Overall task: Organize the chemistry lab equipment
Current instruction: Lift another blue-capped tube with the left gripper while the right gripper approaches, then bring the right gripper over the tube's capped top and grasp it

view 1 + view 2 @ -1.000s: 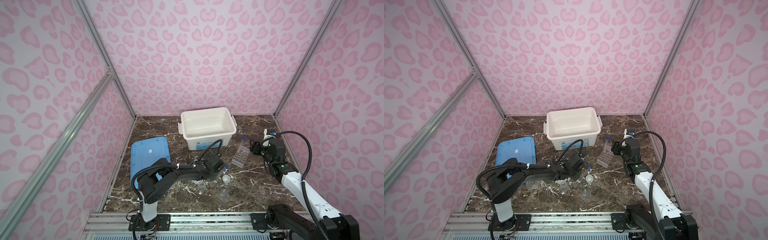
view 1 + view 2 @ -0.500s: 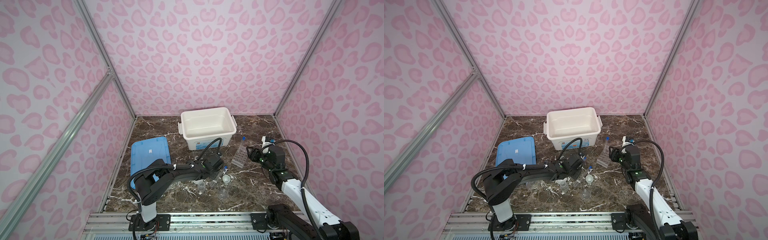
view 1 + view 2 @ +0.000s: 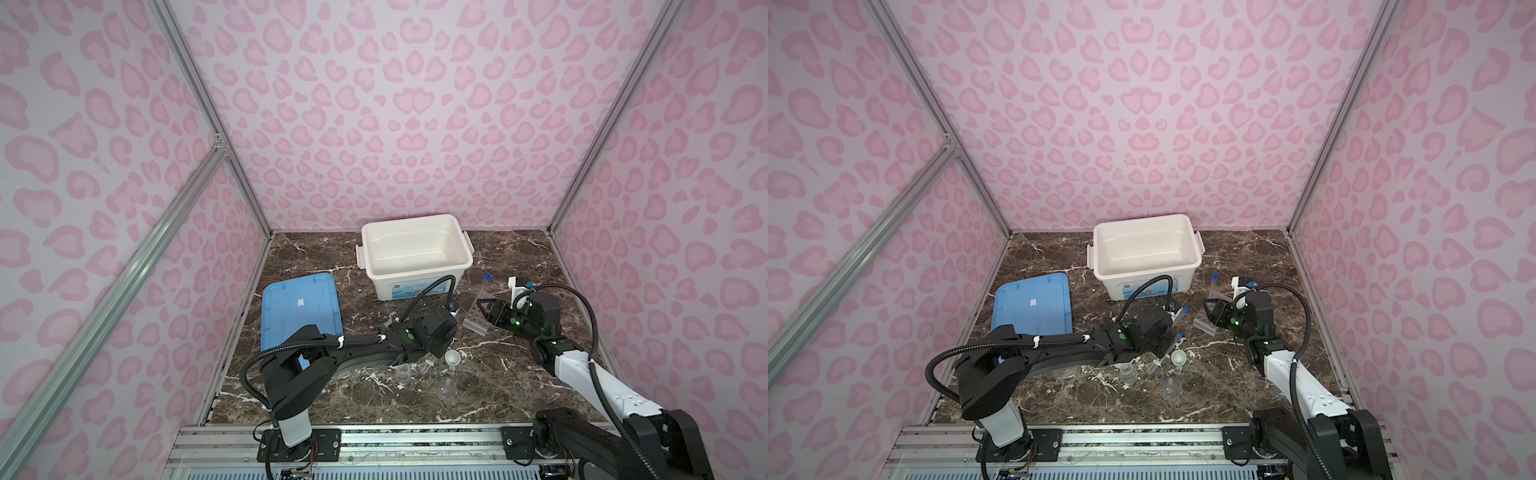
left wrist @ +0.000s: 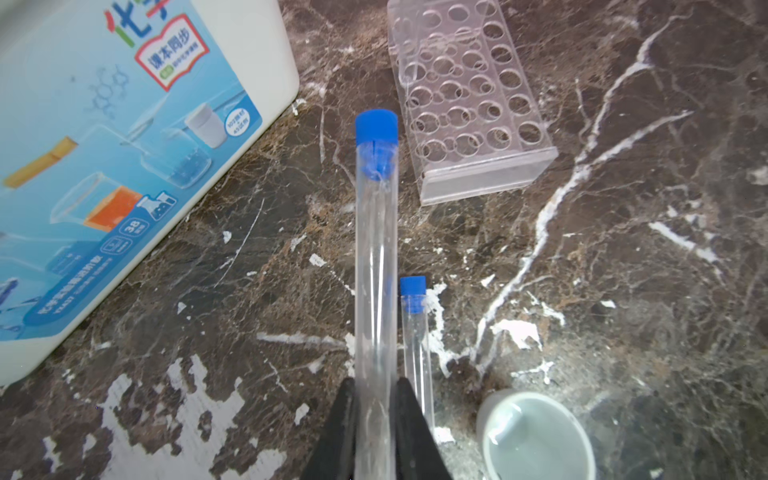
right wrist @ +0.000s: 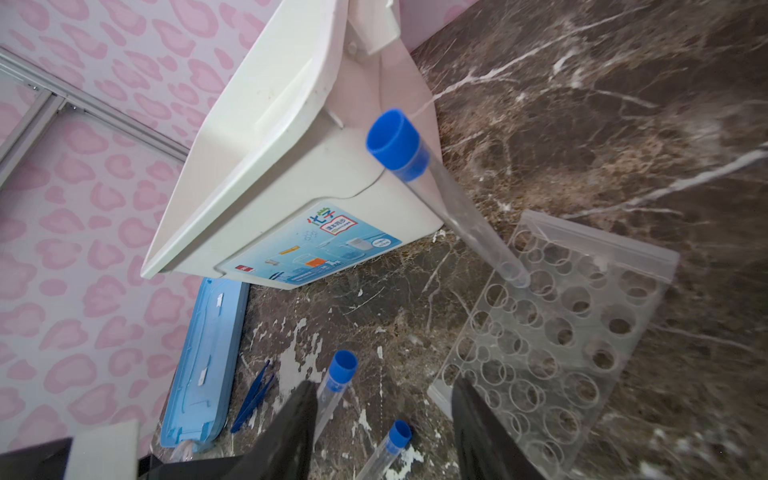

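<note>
Plainly, the left gripper (image 4: 376, 401) was closed down tight on a long clear test tube (image 4: 376, 249), pinching it near its rounded end. The tube's blue cap pointed away from the gripper toward the clear holed rack (image 4: 469, 104). Tube and rack were apart, with bare marble tabletop (image 4: 623, 216) between them. A second capped tube (image 4: 417, 336) lay flat just beside the held one, and a small white bowl (image 4: 536, 436) stood near the gripper on that same side. On the held tube's other side stood the white bin (image 4: 232, 62) with its printed label.

The right gripper (image 5: 384, 384) hovered at one end of the rack with its jaws apart and nothing clamped between them; the rack's nearest corner showed in the gap by one finger. At the rack's opposite end a third tube (image 5: 449, 199) leaned with its lower end in a hole, its cap tilted toward the bin.

In a top view, a small glass beaker (image 3: 402, 374) and a clear flask (image 3: 446, 388) stood on the tabletop in front of the left arm. Dark blue tweezers (image 5: 253, 399) lay beside the flat blue lid (image 3: 299, 307).
</note>
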Motion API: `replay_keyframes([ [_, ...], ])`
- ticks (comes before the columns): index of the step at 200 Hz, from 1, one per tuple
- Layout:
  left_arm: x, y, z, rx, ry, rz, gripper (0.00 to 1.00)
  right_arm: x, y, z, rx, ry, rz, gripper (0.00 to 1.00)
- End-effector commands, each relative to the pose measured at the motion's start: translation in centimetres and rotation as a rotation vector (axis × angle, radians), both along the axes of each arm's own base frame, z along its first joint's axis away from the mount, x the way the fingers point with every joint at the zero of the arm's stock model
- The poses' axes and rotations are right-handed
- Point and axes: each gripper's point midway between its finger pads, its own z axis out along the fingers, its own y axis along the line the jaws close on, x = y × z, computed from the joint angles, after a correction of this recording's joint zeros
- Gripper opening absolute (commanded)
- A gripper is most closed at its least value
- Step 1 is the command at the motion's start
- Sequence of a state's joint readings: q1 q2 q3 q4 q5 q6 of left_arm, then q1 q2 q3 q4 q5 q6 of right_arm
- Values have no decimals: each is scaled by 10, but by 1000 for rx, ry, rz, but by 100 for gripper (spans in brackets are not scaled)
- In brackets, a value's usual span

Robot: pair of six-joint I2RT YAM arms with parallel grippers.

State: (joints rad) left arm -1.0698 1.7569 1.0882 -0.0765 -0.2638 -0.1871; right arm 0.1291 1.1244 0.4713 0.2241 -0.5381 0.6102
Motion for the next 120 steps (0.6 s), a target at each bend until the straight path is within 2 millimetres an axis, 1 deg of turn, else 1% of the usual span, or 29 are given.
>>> replay_keyframes([
  [1,2,-9,18,-46,-64,-24,11,0,16,4,71,9,81,53],
  [43,0,-7,26,-45,-102,-35,11,3,25,0,133,34,112,52],
  [61,-1,-6,27,-48,-104,-40,11,2,28,0,162,37,123,50],
  [120,-2,-11,32,-62,-120,-55,11,1,39,1,217,66,163,48],
])
